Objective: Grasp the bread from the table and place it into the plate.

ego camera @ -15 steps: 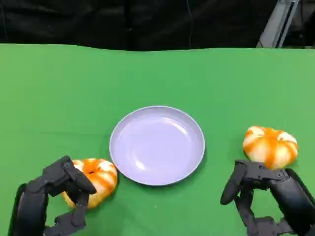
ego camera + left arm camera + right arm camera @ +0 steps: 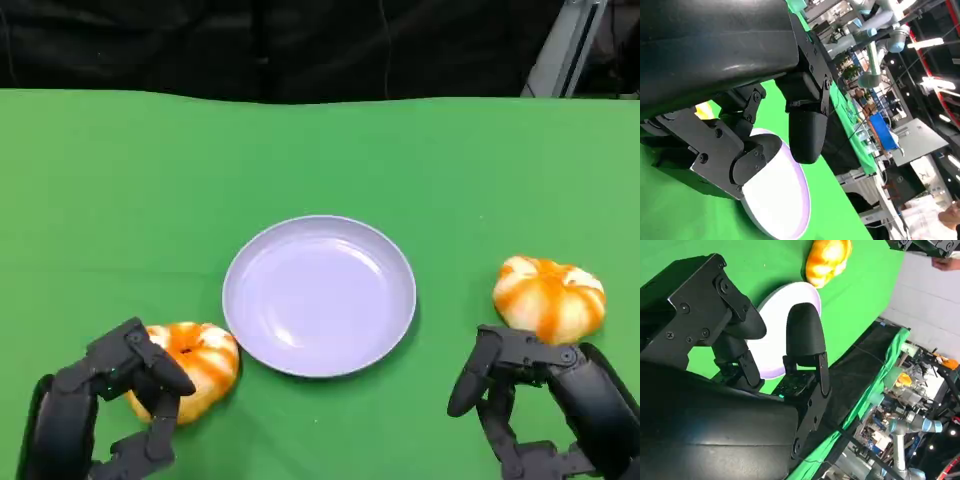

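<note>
Two pieces of bread are counted on the green table (image 2: 120,180), one to each side of a single lilac plate (image 2: 250,300), which holds nothing. The left bread (image 2: 200,360), a round orange-and-white glazed bun with a dimple at its top, is seen just beside the plate's rim, and the fingers of the left hand (image 2: 115,395) are held nearly shut above its near side, not gripping it. The right bread (image 2: 550,297), of the same kind, is set well apart from the plate, and the right hand (image 2: 540,400) is held just short of it, with fingers nearly shut and nothing held. Both buns are judged to be light and soft, with a glossy crust that may be slightly slippery, so a hard squeeze would be expected to dent them. A hold is best taken across the widest part, with thumb and fingers on opposite flanks, low enough that the bun is cradled rather than pinched at its crown. In the right wrist view a bun (image 2: 827,261) is seen beyond the plate.
</note>
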